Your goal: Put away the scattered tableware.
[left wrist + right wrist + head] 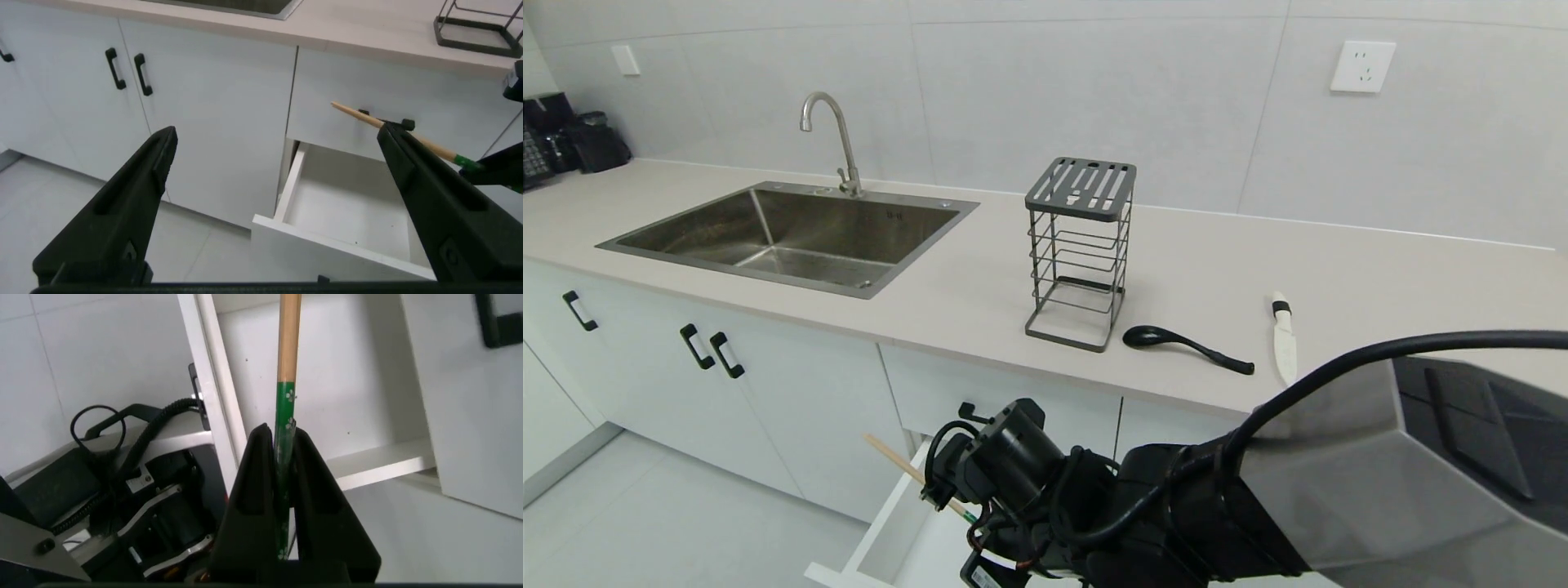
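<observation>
Wooden chopstick with a green-patterned end (288,367): clamped in the right hand (282,441), slanting over the open white drawer (327,384) under the near desk (980,269) edge. Left hand (278,135) spread, empty. Best to lower it between the drawer walls and level it before letting go.

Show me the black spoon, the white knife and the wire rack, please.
black spoon (1147,336), head view, on its bowl.
white knife (1284,343), head view, midway along its blade.
wire rack (1082,189), head view, on its slotted top plate.
</observation>
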### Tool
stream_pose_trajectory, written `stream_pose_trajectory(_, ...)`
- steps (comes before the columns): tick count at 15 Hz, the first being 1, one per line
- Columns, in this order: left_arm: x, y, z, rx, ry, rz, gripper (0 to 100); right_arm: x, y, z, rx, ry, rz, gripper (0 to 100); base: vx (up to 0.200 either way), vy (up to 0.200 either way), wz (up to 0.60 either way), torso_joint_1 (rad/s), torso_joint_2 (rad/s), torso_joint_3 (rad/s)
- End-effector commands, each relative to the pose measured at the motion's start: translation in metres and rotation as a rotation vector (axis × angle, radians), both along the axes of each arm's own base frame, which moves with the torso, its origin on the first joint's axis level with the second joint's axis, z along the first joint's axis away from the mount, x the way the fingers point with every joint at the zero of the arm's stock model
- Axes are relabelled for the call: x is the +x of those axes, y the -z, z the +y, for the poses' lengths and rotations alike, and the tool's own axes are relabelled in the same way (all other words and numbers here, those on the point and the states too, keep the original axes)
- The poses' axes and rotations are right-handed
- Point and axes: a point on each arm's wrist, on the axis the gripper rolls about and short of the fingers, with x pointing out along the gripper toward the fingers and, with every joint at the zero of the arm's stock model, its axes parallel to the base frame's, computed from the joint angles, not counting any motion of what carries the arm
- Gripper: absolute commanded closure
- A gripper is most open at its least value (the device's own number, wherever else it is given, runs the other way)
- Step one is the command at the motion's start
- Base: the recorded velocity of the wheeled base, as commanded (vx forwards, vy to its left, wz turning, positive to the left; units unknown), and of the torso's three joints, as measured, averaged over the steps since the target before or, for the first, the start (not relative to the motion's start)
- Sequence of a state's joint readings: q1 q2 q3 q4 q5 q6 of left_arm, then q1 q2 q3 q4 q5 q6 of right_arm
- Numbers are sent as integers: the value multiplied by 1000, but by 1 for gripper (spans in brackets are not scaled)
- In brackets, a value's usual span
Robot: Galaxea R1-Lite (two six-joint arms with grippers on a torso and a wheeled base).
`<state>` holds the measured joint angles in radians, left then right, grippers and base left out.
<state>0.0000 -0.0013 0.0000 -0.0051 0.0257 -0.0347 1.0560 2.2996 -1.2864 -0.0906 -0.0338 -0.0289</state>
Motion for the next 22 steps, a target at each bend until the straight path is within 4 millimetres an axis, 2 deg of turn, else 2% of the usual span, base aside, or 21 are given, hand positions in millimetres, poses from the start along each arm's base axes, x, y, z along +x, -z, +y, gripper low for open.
stream_pose_trajectory(1,0,0,0,-1,0,2,0,0,4,2,-5,-2,2,100,0,0,0,-159,315,163)
stream_pose_trajectory(10,0,0,0,-1,0,2,0,8,12,5,13,-1,-18,100,0,0,0,-241,470,220)
stream_pose_trajectory(15,0,0,0,-1,0,2,0,24,11,-4,3,-1,-51,100,0,0,0,-250,431,197)
stream_pose_trajectory(22,0,0,0,-1,0,2,0,43,11,-12,14,17,-89,100,0,0,0,-39,63,30)
